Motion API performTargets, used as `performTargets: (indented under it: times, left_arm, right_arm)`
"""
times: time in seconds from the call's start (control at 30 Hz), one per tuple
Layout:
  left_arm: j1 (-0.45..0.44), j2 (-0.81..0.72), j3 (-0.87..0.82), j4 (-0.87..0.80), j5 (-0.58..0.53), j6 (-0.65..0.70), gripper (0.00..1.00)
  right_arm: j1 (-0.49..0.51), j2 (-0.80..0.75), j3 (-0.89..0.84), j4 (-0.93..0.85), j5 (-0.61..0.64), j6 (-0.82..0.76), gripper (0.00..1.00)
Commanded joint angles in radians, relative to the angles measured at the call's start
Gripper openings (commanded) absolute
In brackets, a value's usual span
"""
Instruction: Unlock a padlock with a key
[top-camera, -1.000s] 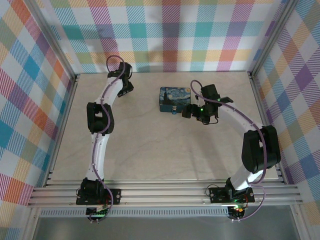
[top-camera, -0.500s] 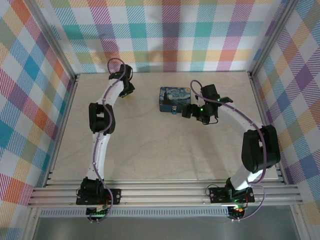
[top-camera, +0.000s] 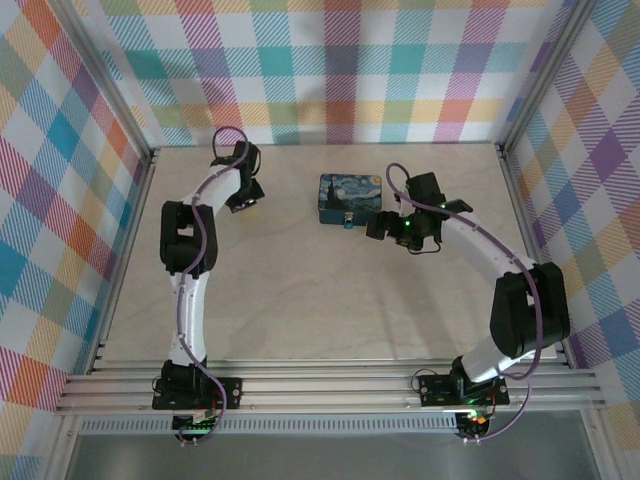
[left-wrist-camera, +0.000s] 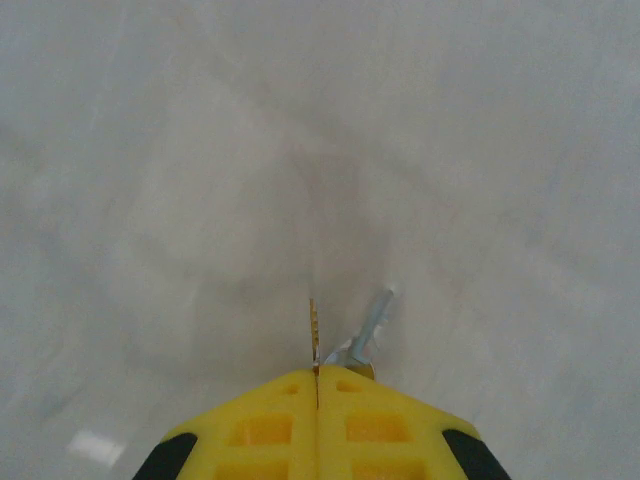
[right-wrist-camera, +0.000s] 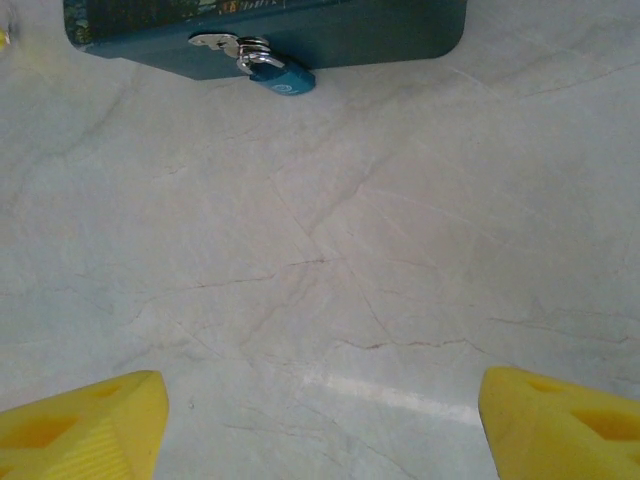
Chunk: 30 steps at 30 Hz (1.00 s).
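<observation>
Padlock (right-wrist-camera: 282, 78) hangs on blue tin (right-wrist-camera: 380, 25) front; left gripper (left-wrist-camera: 317, 375) pinches key (left-wrist-camera: 313, 330); right gripper (right-wrist-camera: 320, 405) gapes wide nearby.

Wide room in front, one block ahead
Bare table (right-wrist-camera: 400, 250) spreads before the right pincer (right-wrist-camera: 320, 425); the tin (right-wrist-camera: 330, 25), padlock (right-wrist-camera: 283, 77) hanging on it, stands beyond.

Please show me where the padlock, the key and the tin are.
padlock (right-wrist-camera: 283, 79), right wrist view, blue body.
key (left-wrist-camera: 372, 322), left wrist view, silvery shaft.
tin (right-wrist-camera: 390, 30), right wrist view, front wall.
</observation>
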Motion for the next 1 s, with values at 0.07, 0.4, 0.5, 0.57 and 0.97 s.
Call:
performTargets:
  times: [0.07,0.4,0.5,0.57,0.97]
  left_arm:
    - [-0.047,-0.289,-0.268,0.100,0.073,0.104,0.00]
    - [-0.133,-0.758,-0.748,0.329,0.467,0.261,0.00]
    - [-0.171,-0.861,-0.808,0.348,0.578,0.319,0.00]
    - [-0.186,-0.905,-0.828,0.362,0.648,0.330,0.00]
    - [-0.297,-0.997,-0.785,0.422,0.971,0.301,0.00]
  right_arm:
    - [0.006,-0.070,-0.032,0.007,-0.037,0.032,0.81]
    - [0.006,-0.098,-0.050,0.043,-0.223,0.092,0.79]
    - [0.006,-0.098,-0.055,0.080,-0.309,0.117,0.73]
    - [0.006,-0.094,-0.058,0.129,-0.406,0.136,0.69]
    - [0.058,-0.121,-0.109,0.442,-0.663,0.324,0.54]
